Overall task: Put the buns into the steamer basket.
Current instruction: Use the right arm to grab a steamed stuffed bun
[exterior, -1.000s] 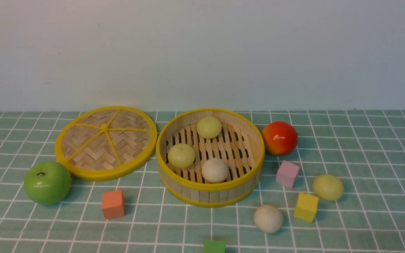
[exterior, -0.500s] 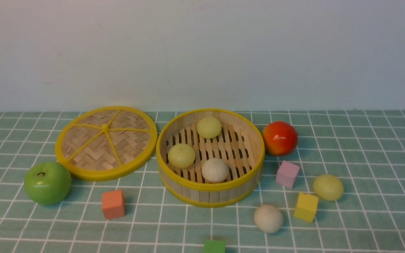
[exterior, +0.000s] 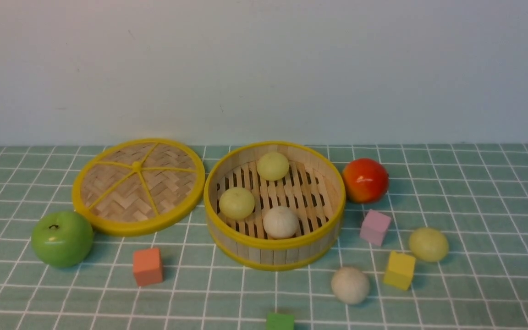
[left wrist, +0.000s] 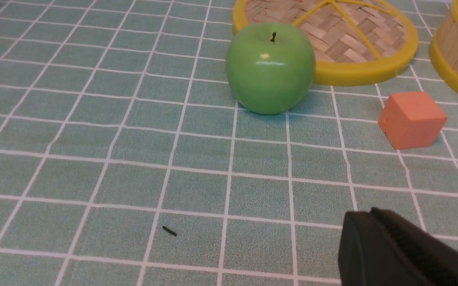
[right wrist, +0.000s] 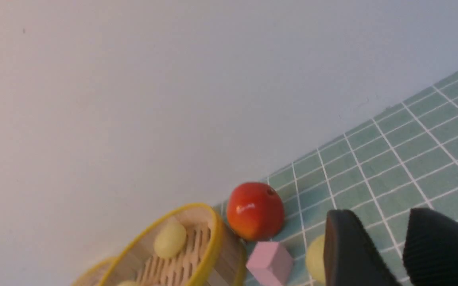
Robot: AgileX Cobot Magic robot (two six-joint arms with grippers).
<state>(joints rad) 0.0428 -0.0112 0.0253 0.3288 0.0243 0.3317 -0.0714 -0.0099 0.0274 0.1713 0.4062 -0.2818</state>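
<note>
**Two buns outside the basket, both on the right arm's side**

Count: three buns lie on the slats inside the steamer basket point(exterior: 291, 254). Two are out on the checked cloth: a yellow-green bun point(exterior: 428, 244) and an off-white bun point(exterior: 349, 285). Both are right of the basket and nearer you than its far rim. A yellow cube point(exterior: 399, 270) sits between them. A pink cube point(exterior: 375, 227) stands near the basket wall.

Right claw point(right wrist: 384, 238): the fingers are parted by a narrow gap and there is nothing between them. In its wrist view the yellow-green bun peeks out beside one finger, outside the gap. You would likely need to shift sideways and open wider before closing.

Left claw point(left wrist: 372, 234): only a dark ribbed piece shows at the picture's corner, but it is nearly closed. Its view holds the green apple point(left wrist: 270, 67), the lid point(left wrist: 356, 71) and the orange cube point(left wrist: 412, 119), with no bun. Judgement: the right arm is the nearer one.

Materials: the buns are matte, round balls with no long axis, so any grip angle serves, but they may roll if nudged. The red apple point(exterior: 365, 180) is glossy and larger, so don't mistake it. The basket is slatted bamboo with yellow rims and a deep wall, so lift clear over the rim.
</note>
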